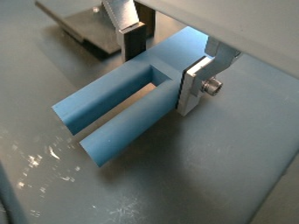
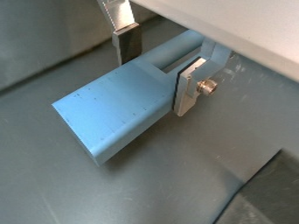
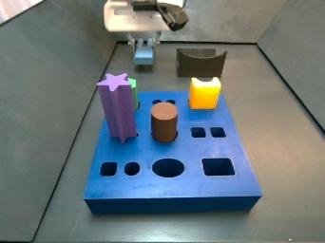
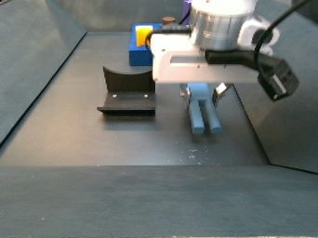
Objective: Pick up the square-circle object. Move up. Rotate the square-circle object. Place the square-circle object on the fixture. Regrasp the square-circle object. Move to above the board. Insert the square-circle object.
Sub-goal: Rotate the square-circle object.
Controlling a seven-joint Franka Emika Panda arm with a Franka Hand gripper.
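Note:
The square-circle object (image 1: 122,105) is a long grey-blue peg with a slot along one end. It is held just above the dark floor, and shows in both wrist views (image 2: 117,109) and both side views (image 3: 144,58) (image 4: 203,112). My gripper (image 1: 163,72) is low over the middle of it and straddles it. It is closed on the peg. One finger (image 1: 197,86) is at the peg's side and the other finger (image 1: 131,42) is at its opposite side. The gripper also shows in the other views (image 2: 158,70) (image 3: 144,43) (image 4: 199,88). The fixture (image 4: 126,91) stands beside the peg on the floor.
The blue board (image 3: 143,190) lies at the near end in a side view. It holds a purple star peg (image 3: 118,109), a brown cylinder (image 3: 164,123) and a yellow block (image 3: 206,92). The fixture (image 3: 199,62) stands just behind it. Dark walls bound the floor.

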